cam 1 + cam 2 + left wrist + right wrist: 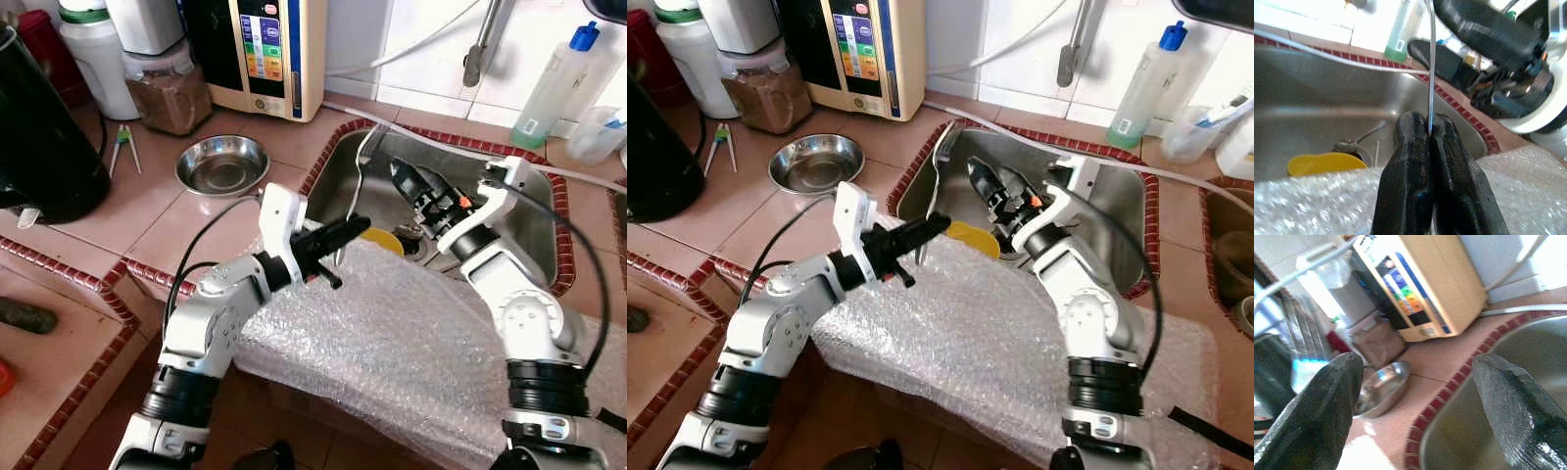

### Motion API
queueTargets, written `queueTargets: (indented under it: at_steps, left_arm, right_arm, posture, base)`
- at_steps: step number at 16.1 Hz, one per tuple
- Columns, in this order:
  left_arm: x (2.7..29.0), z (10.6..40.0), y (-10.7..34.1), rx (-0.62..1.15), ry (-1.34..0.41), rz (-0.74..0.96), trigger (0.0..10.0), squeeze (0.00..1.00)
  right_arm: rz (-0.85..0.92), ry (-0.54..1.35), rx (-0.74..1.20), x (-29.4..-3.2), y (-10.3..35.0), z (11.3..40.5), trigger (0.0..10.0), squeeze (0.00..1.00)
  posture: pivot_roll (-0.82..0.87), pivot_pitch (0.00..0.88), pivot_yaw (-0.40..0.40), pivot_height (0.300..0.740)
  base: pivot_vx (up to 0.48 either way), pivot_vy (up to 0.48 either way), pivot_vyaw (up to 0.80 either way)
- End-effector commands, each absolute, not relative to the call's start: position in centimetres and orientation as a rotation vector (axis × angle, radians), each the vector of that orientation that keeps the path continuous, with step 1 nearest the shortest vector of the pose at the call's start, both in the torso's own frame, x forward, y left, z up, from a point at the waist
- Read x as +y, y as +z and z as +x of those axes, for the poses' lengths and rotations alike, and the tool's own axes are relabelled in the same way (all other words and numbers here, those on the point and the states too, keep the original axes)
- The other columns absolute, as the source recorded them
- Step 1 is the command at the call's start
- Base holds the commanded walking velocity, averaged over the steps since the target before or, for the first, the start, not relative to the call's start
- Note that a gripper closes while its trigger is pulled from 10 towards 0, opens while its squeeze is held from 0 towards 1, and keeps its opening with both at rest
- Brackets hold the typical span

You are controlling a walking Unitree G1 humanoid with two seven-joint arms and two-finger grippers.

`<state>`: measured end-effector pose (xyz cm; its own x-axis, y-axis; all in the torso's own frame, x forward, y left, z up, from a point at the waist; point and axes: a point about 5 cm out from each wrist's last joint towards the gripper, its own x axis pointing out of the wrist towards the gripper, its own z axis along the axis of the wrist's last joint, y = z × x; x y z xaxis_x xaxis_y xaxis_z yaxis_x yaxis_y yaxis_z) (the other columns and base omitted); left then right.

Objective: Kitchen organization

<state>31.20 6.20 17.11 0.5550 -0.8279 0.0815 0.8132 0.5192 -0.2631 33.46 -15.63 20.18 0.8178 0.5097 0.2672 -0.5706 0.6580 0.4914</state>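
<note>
closest to me, a sheet of clear bubble wrap is draped over the front edge of the tiled counter, its far edge lying over the near rim of the stainless steel sink. above the wrap's left part, the left gripper has its two black fingers pinched tight on the thin handle of a silver metal fork, which stands upright with its tines up, over the sink's left rim. just past the wrap's edge, a yellow rounded plastic piece sits down in the basin beside the drain. the right gripper hangs over the basin with its fingers spread apart and nothing between them, pointing toward the fork and near it without touching. further back on the terracotta tiles left of the sink lies a round steel bowl, with a small pair of green-handled tongs to its left. at the back stand a jar of brown powder, a cream-coloured water purifier with coloured buttons, and, far right, a clear bottle with a blue cap
</note>
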Motion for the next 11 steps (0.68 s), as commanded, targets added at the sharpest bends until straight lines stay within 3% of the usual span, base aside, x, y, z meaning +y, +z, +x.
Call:
queueTargets:
  at_steps: [1, 5, 11]
  left_arm:
    - [6.0, 30.8, 17.4, 0.055, -1.016, -0.288, 0.0, 0.00]
    - [5.7, 30.5, 17.8, 0.080, -1.045, -0.327, 0.0, 0.00]
    - [4.9, 29.6, 18.9, 0.075, -1.145, -0.376, 0.0, 0.00]
  right_arm:
    - [0.594, 0.694, -0.123, -15.3, 20.8, 33.1, 10.0, 0.00]
    - [0.594, 0.923, -0.091, -14.9, 20.8, 31.1, 10.0, 0.00]
    - [0.517, 0.965, -0.043, -13.9, 19.9, 31.1, 10.0, 0.00]
  posture:
    - [-0.05, 0.119, 0.014, 0.740]
    - [-0.05, 0.122, 0.020, 0.740]
    - [-0.04, 0.116, 0.026, 0.740]
  base:
    - [0.000, 0.000, 0.00]
    - [0.000, 0.000, 0.00]
    - [0.000, 0.000, 0.00]
